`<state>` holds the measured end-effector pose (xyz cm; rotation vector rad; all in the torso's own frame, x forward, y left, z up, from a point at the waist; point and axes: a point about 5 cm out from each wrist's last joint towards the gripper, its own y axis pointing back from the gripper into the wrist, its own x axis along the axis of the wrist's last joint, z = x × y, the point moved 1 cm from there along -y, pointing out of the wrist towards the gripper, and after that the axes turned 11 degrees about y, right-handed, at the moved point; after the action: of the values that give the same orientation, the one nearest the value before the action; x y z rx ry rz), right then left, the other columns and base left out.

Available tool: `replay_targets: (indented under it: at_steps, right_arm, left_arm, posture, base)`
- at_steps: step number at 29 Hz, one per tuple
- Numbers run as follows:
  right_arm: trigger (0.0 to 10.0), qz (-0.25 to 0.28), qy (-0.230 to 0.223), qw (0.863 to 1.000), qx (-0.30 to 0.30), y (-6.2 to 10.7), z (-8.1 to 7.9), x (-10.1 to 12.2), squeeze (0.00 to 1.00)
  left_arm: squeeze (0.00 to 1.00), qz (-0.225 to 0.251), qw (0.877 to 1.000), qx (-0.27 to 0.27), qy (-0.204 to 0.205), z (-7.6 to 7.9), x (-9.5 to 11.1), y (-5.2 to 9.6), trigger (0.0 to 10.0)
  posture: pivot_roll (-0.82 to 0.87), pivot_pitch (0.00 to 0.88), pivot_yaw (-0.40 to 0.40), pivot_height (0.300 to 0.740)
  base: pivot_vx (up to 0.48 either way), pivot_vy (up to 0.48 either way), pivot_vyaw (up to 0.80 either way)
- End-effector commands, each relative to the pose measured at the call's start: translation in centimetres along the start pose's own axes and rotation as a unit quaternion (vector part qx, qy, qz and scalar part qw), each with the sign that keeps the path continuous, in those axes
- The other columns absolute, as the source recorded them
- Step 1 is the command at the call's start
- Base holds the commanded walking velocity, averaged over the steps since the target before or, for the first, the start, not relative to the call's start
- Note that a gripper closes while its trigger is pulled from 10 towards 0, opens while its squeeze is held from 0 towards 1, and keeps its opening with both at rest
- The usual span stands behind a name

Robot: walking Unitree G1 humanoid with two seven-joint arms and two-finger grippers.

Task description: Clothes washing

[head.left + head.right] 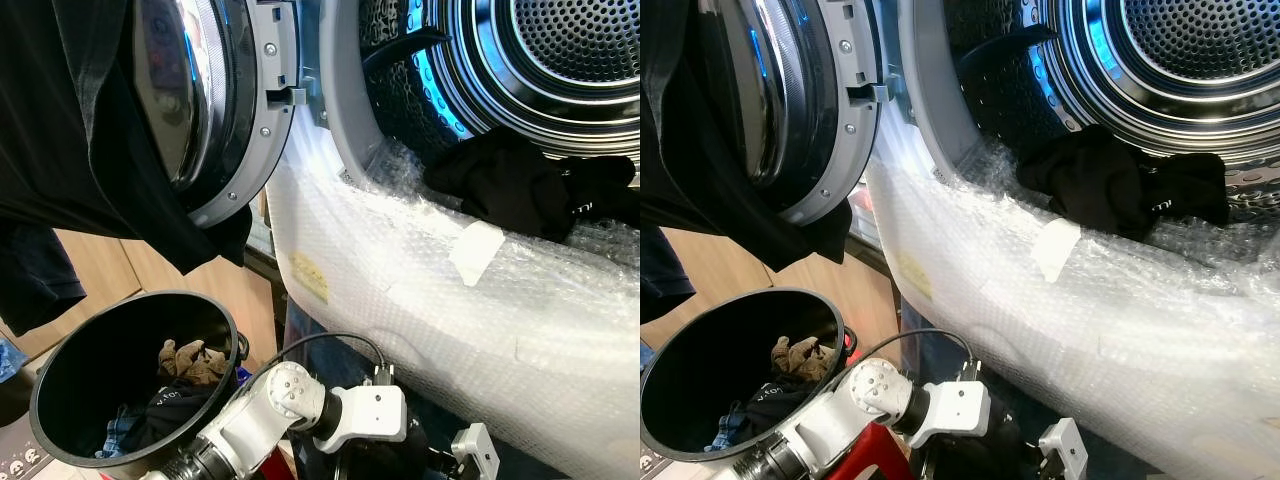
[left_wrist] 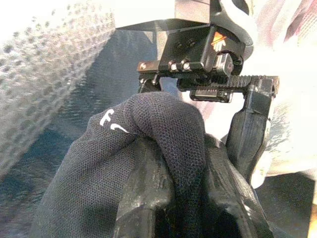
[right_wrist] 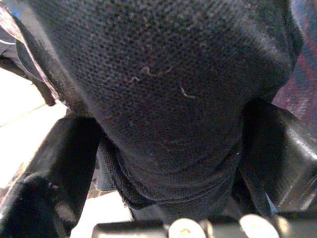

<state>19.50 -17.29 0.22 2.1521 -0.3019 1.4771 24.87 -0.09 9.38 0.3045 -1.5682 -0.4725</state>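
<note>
Low in front of the washer, a dark mesh garment with a small white logo is bunched between both grippers. My left gripper is shut on it, and its fabric drapes over the fingers. My right gripper is open around the same cloth from the opposite side. My left arm reaches in at the bottom, beside the black laundry basket. The washer drum stands open, and another black garment lies on its lip.
Bubble wrap covers the washer's front below the opening. The round door hangs open to the left, with a black shirt draped in front of it. The basket holds a tan rag and dark clothes.
</note>
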Motion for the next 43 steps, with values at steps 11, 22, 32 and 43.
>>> replay_targets:
  at_steps: [11, 22, 32, 43]
  right_arm:
    - [0.0, 0.047, 0.018, 0.998, 0.048, -1.5, -1.2, 2.2, 0.0]
    - [0.0, 0.055, 0.018, 0.997, 0.055, -2.0, -1.3, 2.4, 0.0]
    - [0.0, 0.059, 0.022, 0.996, 0.058, -2.1, -1.2, 2.6, 0.0]
    - [0.0, 0.054, 0.031, 0.996, 0.069, -2.0, -1.2, 2.5, 0.0]
  left_arm:
    - [0.0, 0.046, 0.998, -0.032, -0.022, 0.7, 3.0, -1.1, 0.0]
    - [0.0, 0.047, 0.998, -0.031, -0.028, 1.0, 3.3, -1.2, 0.0]
    - [0.0, 0.053, 0.998, -0.031, -0.028, 1.1, 3.5, -1.1, 0.0]
    - [0.0, 0.06, 0.997, -0.032, -0.025, 1.2, 3.7, -0.8, 0.0]
  posture:
    - [0.06, 0.0, -0.011, 0.74]
    - [0.07, 0.0, -0.01, 0.74]
    - [0.07, 0.0, -0.009, 0.74]
    - [0.08, 0.0, -0.003, 0.74]
  base:
    - [0.0, 0.0, 0.0]
    - [0.0, 0.0, 0.0]
    - [0.0, 0.0, 0.0]
    - [0.0, 0.0, 0.0]
